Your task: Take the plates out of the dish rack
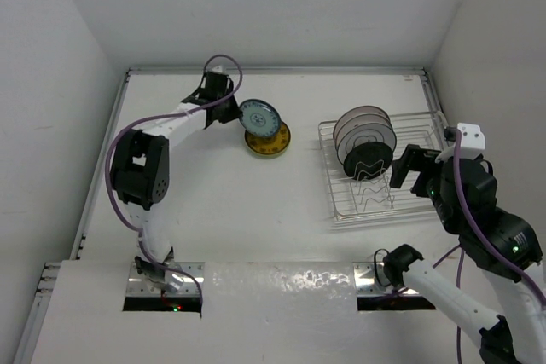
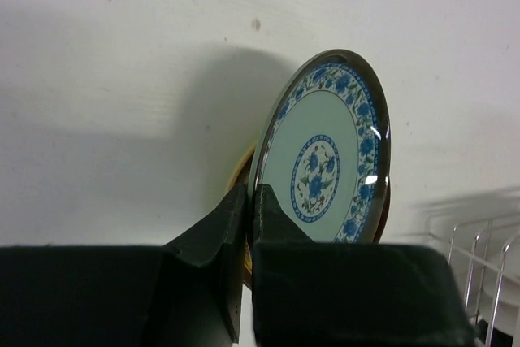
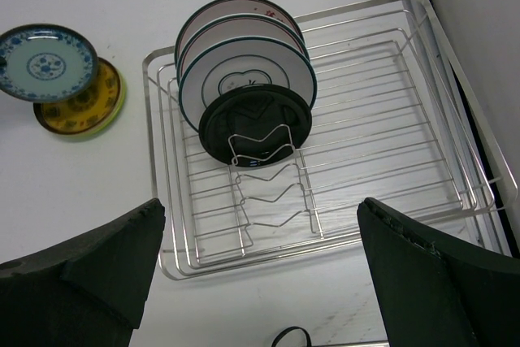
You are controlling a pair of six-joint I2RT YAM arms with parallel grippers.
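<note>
My left gripper [image 2: 250,198] is shut on the rim of a teal-patterned plate [image 2: 325,152], which it holds tilted on edge over a yellow-green plate [image 1: 270,141] lying flat on the table. The silver wire dish rack [image 3: 382,119] stands at the right, with four plates upright at its far end: a black one [image 3: 256,123] in front, two white dark-rimmed ones [image 3: 248,77] behind it, and one with red marks [image 3: 236,18] at the back. My right gripper [image 3: 260,209] hovers open above the rack's near edge, with nothing between its fingers.
The rack's near slots [image 3: 272,193] hold no plates. A raised ledge [image 1: 431,83] runs along the table's right side beside the rack. White walls close in the table at the back and on both sides.
</note>
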